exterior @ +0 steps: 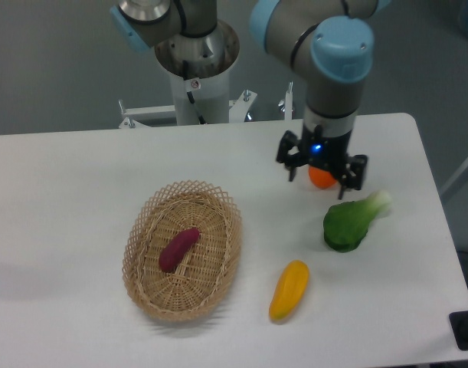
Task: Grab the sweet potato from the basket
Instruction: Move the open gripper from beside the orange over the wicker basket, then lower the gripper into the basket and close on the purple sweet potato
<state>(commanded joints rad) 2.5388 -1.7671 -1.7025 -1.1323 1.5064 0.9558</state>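
End effector (321,172) spread wide, empty, above the orange fruit (320,178); sweet potato (178,249) in basket (139,230); no legible writing.

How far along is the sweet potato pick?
Nothing is grasped yet. The sweet potato lies in the wicker basket. The open, empty pincer hangs above the orange, right of the basket. Left: reach over, descend, close, lift.
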